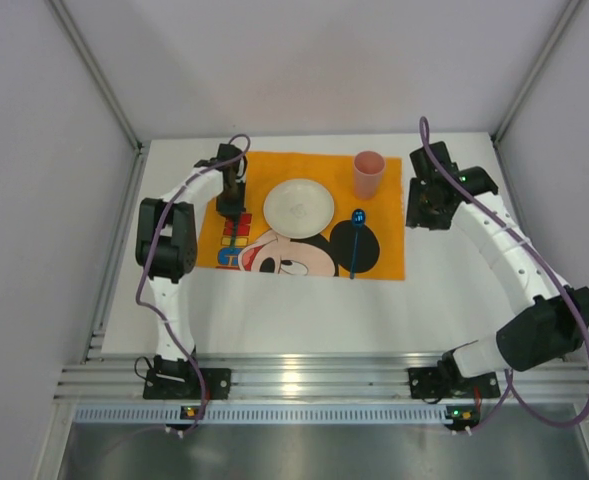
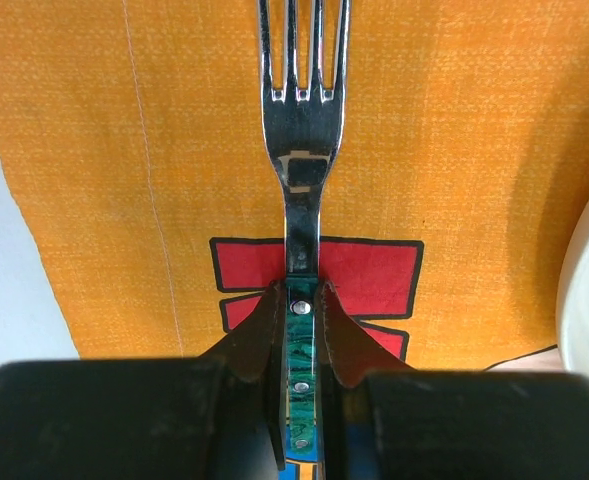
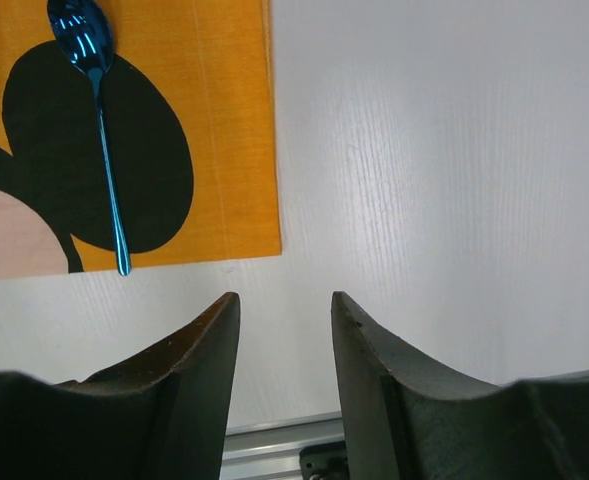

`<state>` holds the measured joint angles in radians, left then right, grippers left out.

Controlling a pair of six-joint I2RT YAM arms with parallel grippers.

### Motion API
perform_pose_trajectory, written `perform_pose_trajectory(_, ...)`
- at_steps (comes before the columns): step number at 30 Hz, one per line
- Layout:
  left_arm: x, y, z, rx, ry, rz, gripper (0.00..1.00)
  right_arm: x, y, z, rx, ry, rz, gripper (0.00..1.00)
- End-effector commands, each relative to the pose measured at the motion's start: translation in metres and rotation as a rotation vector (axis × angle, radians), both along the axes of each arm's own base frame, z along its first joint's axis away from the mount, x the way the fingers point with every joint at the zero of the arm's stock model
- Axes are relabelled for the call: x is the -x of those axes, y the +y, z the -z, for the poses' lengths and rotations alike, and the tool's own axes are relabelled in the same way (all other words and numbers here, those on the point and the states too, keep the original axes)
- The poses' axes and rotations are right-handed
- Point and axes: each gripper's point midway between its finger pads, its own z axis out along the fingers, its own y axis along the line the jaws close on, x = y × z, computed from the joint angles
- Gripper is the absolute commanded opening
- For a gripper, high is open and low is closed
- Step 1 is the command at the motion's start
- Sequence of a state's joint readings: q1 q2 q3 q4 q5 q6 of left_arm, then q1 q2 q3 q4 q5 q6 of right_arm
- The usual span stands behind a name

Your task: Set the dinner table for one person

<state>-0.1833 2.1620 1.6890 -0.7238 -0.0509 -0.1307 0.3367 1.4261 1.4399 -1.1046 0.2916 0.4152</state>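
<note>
The white bench (image 1: 274, 310) is filling the middle of the top view, with a ribbed aluminium rail (image 1: 314, 378) running along its lower edge where both arm bases are bolted. An orange placemat (image 1: 384, 262) printed with a cartoon mouse is being carried on the bench, in the upper centre of that frame.

A white plate (image 1: 298, 207) is being carried on the upper middle of the placemat. A pink cup (image 1: 369, 175) is standing upright at the placemat's upper right corner, apart from the plate. A blue spoon (image 1: 355, 245) is lying to the right of the plate, its bowl toward the top of the frame and its handle crossing the mouse's black ear down to the placemat's lower edge.

A fork (image 2: 303, 130) with steel tines and a green marbled, riveted handle is being held by the left gripper (image 2: 301, 292), whose fingers are clamped on the handle from both sides. In the left wrist view the tines are pointing to the top of the frame, over the left part of the placemat, with the plate's rim showing at the right edge. Whether the fork is touching the cloth cannot be told.

The right gripper (image 3: 284, 297) is being held over bare bench just right of the placemat, its fingers apart with nothing between them.
</note>
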Motion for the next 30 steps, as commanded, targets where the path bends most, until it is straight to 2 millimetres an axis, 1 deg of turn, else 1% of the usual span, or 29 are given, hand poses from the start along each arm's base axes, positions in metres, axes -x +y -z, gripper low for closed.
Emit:
perform_pose_trajectory(1, -0.011, 0.008, -0.028, -0.021, -0.100, -0.007, 0.00, -0.009, -0.004, -0.020, -0.012, -0.060, 0.021, 0.44)
perform_pose_trajectory(5, -0.009, 0.010, -0.031, -0.028, -0.100, -0.022, 0.09, -0.007, -0.004, -0.018, -0.012, -0.062, 0.018, 0.51)
perform_pose_trajectory(7, -0.005, 0.011, -0.032, -0.029, -0.090, -0.033, 0.14, -0.005, -0.005, -0.018, -0.009, -0.064, 0.015, 0.53)
perform_pose_trajectory(8, -0.002, 0.012, -0.033, -0.031, -0.088, -0.037, 0.18, -0.005, -0.006, -0.020, -0.011, -0.074, 0.016, 0.58)
perform_pose_trajectory(9, -0.001, 0.013, -0.039, -0.029, -0.100, -0.044, 0.24, -0.004, -0.006, -0.020, -0.009, -0.075, 0.014, 0.62)
perform_pose_trajectory(10, 0.003, 0.013, -0.039, -0.029, -0.096, -0.047, 0.42, -0.004, -0.007, -0.020, -0.006, -0.079, 0.013, 0.67)
perform_pose_trajectory(11, 0.004, 0.014, -0.043, -0.028, -0.104, -0.051, 0.48, -0.003, -0.007, -0.023, -0.008, -0.089, 0.012, 0.80)
perform_pose_trajectory(12, 0.005, 0.014, -0.053, -0.022, -0.123, -0.059, 0.53, -0.003, -0.007, -0.024, -0.011, -0.094, 0.005, 0.89)
perform_pose_trajectory(13, 0.008, 0.014, -0.055, -0.020, -0.124, -0.063, 0.58, -0.005, -0.004, -0.026, -0.021, -0.108, -0.007, 0.96)
perform_pose_trajectory(14, 0.009, 0.014, -0.060, -0.016, -0.134, -0.067, 0.64, -0.004, -0.003, -0.032, -0.033, -0.131, -0.018, 1.00)
perform_pose_trajectory(15, 0.011, 0.013, -0.072, -0.004, -0.156, -0.076, 0.68, -0.007, 0.002, -0.037, -0.057, -0.156, -0.045, 1.00)
perform_pose_trajectory(16, 0.014, 0.013, -0.075, -0.002, -0.161, -0.079, 0.71, -0.008, 0.006, -0.044, -0.075, -0.181, -0.064, 1.00)
perform_pose_trajectory(17, 0.017, 0.013, -0.079, 0.004, -0.165, -0.081, 0.75, -0.008, 0.007, -0.056, -0.091, -0.221, -0.075, 1.00)
perform_pose_trajectory(18, 0.019, 0.013, -0.093, 0.013, -0.195, -0.092, 0.76, -0.011, 0.013, -0.069, -0.119, -0.267, -0.103, 1.00)
perform_pose_trajectory(19, 0.022, 0.013, -0.097, 0.017, -0.203, -0.097, 0.77, -0.011, 0.014, -0.078, -0.132, -0.298, -0.116, 1.00)
perform_pose_trajectory(20, 0.024, 0.011, -0.104, 0.026, -0.219, -0.096, 0.79, -0.007, 0.015, -0.094, -0.152, -0.353, -0.130, 1.00)
perform_pose_trajectory(21, 0.028, 0.009, -0.120, 0.041, -0.258, -0.102, 0.85, -0.008, 0.018, -0.108, -0.177, -0.410, -0.146, 1.00)
perform_pose_trajectory(22, 0.029, 0.007, -0.130, 0.045, -0.293, -0.101, 0.87, -0.005, 0.019, -0.118, -0.196, -0.451, -0.154, 1.00)
perform_pose_trajectory(23, 0.031, 0.000, -0.141, 0.052, -0.339, -0.087, 0.88, 0.005, 0.017, -0.137, -0.221, -0.533, -0.161, 1.00)
perform_pose_trajectory(24, 0.027, -0.003, -0.181, 0.084, -0.485, -0.100, 0.90, 0.004, 0.018, -0.151, -0.253, -0.610, -0.156, 1.00)
perform_pose_trajectory(25, 0.036, -0.003, -0.181, 0.084, -0.516, -0.116, 0.91, 0.006, 0.015, -0.134, -0.251, -0.607, -0.130, 1.00)
perform_pose_trajectory(26, 0.039, 0.003, -0.193, 0.064, -0.585, -0.160, 0.93, 0.018, 0.007, -0.140, -0.276, -0.676, -0.089, 1.00)
perform_pose_trajectory(27, 0.037, 0.002, -0.241, 0.151, -0.778, -0.209, 0.99, 0.016, -0.001, -0.113, -0.279, -0.672, -0.009, 1.00)
perform_pose_trajectory(28, 0.050, 0.006, -0.210, 0.149, -0.772, -0.214, 0.99, 0.021, -0.004, -0.103, -0.286, -0.682, 0.014, 1.00)
perform_pose_trajectory(29, 0.053, 0.000, -0.216, 0.207, -0.850, -0.186, 0.99, 0.035, -0.009, -0.102, -0.307, -0.718, 0.029, 1.00)
perform_pose_trajectory(30, 0.065, -0.001, -0.238, 0.253, -0.969, -0.163, 0.99, 0.041, -0.007, -0.074, -0.316, -0.676, 0.020, 1.00)
